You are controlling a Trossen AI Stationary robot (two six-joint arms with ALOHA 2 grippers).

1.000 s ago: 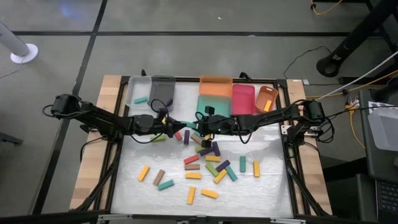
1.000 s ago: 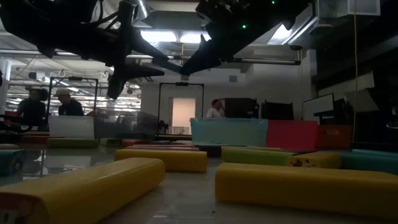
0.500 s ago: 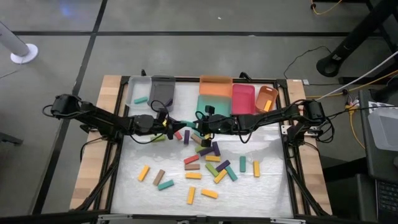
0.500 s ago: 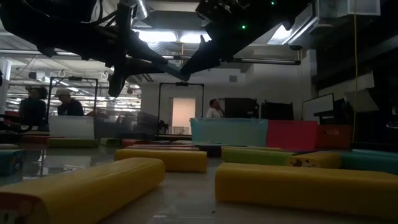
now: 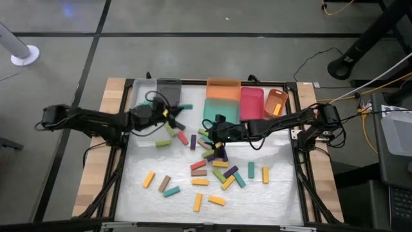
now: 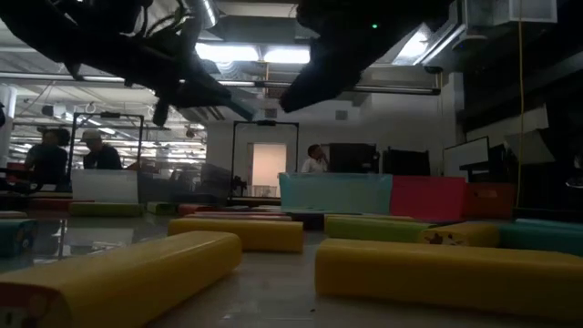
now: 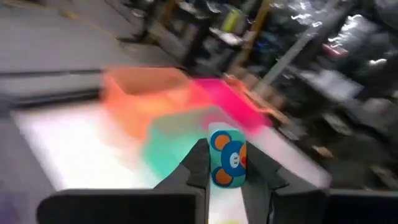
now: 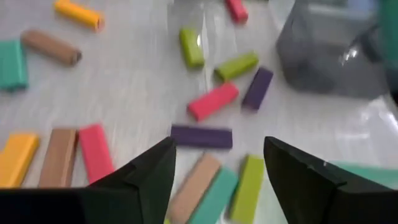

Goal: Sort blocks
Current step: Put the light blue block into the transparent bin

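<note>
The left gripper pinched a small flat teal block above the far-left bins, fingers closed on its sides. The right gripper, fingers spread and empty, hovered over a purple rectangular block in the central heap. One teal block lay in the clear plastic bin; judging by that, most blocks remained scattered on the white table, unsorted.

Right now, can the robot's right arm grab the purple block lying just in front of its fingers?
Probably yes. The right gripper is open and empty, and the purple block lies flat just ahead. Nothing covers it, though a brown block lies close beside it.
</note>
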